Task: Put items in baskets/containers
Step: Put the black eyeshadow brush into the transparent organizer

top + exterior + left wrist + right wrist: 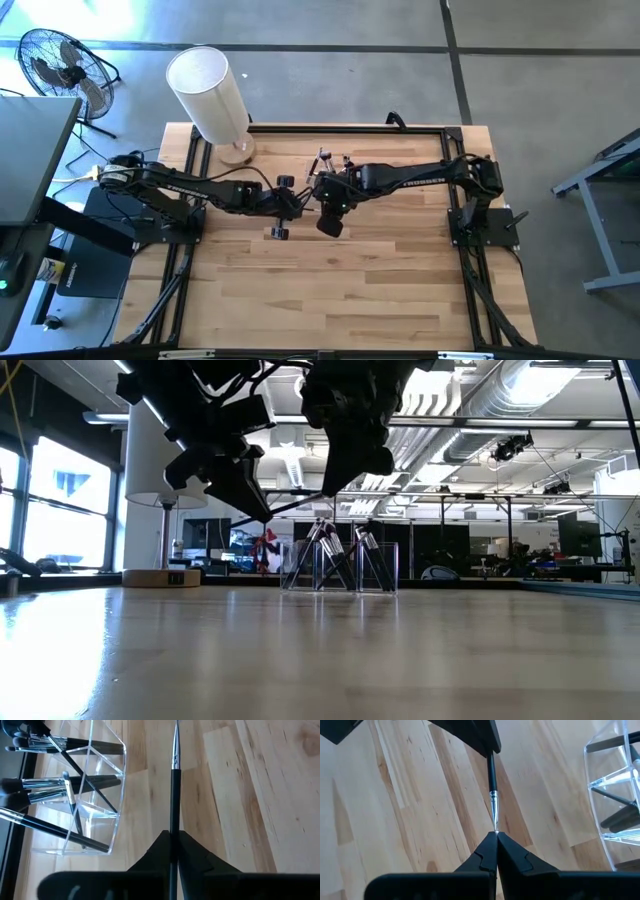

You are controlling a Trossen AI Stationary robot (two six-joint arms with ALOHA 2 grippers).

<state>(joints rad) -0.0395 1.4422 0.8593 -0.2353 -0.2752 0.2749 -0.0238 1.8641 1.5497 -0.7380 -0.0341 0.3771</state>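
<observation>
Black and slender, a thin brush (pixel 174 795) with a matte dark handle, a short silvery ferrule and a fine point is pinched between both pincers above the worktop (pixel 350 290). The left pincer (pixel 172 837) is closed on the dark handle, its two wedge-shaped black fingers meeting around the shaft. The right pincer (pixel 496 836) is pressed together on the brush's fine tip, just past the silvery ferrule, so the brush spans the short gap between the two.

Just beside it stands the clear plastic holder (pixel 85 795), boxy with angled glinting walls and inner dividers, glassy and nearly invisible but for its bright edges. Several more brushes (pixel 55 785) lean in its compartments, dark handles down and shiny metal collars with dark tufts pointing out. In the low view the holder (pixel 340 568) sits on the far part of the worktop, its brushes tilted and crossing.

Pale wood planks with visible grain make up the worktop. The left arm reaches in low from its side, the right arm from the opposite side, both stretched toward the middle with wrists bent down, hanging clear of the surface. A tall white cylinder (pixel 208 92) on a round wooden base stands at the far left corner.
</observation>
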